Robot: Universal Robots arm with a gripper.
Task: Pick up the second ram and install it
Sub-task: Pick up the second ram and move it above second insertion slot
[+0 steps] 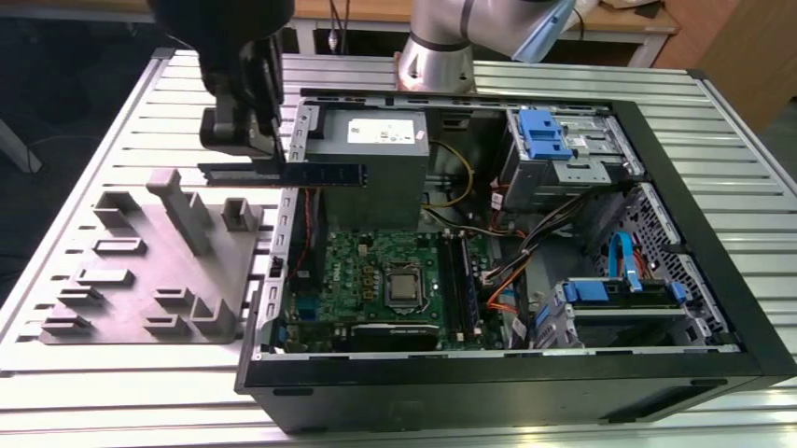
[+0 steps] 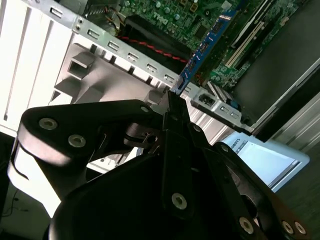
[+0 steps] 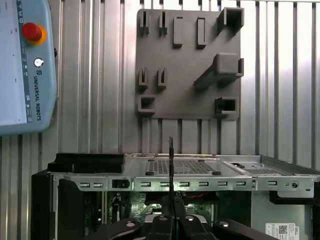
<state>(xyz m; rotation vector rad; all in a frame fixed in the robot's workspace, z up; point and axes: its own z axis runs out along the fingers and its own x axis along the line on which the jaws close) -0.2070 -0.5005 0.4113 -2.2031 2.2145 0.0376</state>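
— Black metal over the case wall: is that the tool [image 1: 265,154]?

— Yes. Its fingers [image 2: 177,130] are pressed together on the second ram [image 1: 317,175], one on each flat face. The stick hangs level, standing on its long edge.

— Where does the stick reach?

— Its free end runs away from the tool, across the metal side wall of the open case [image 1: 289,201], toward the grey power supply [image 1: 373,154]. In the first wrist view the ram shows as a thin dark line crossing that wall's slotted rim squarely.

— And the air between stick and rim?

— I cannot tell how much there is.

— What lies on the tool's other side?

— The grey slotted block [image 1: 137,280] lies on the ribbed bench [image 1: 100,131], just outside the case wall, its posts upright.

— Room inside the case?

— The cover is off, so the green board [image 1: 361,271] lies open from above. The long black slots [image 1: 464,280] sit well beyond the stick's free end, past the square processor socket [image 1: 401,285]. Cables [image 1: 524,261] crowd the slots' far edge, and the power supply's lower edge closes the end nearest the tool.
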